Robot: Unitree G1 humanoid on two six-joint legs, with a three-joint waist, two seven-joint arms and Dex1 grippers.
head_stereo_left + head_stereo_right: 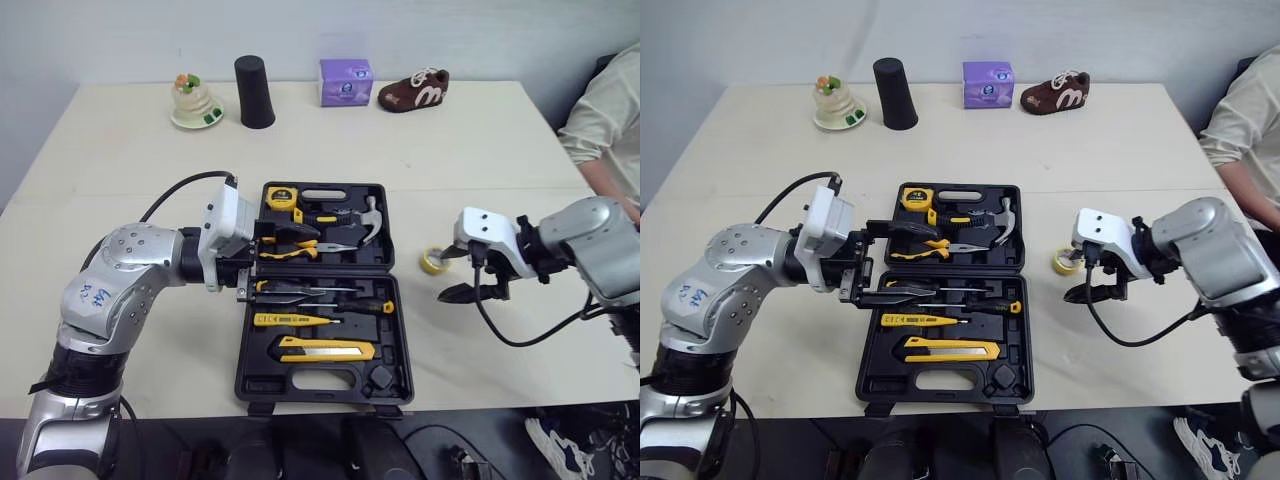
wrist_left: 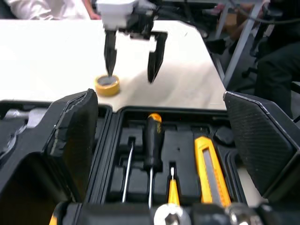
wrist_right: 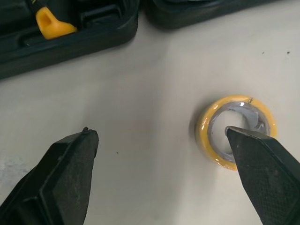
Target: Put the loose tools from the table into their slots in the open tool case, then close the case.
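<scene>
Yellow tape roll (image 1: 432,262) lying flat, centre right of frame, beside tool case (image 1: 300,383); right gripper (image 1: 447,276) nearest, spread wide, one fingertip (image 3: 243,140) over its rim.

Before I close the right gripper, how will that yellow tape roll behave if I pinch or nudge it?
The yellow tape roll lies flat on the table, so a nudge would likely slide it, not roll it. Small and hollow, it is probably light. Its round rim could squirt out of the open right gripper unless pinched squarely.
</scene>
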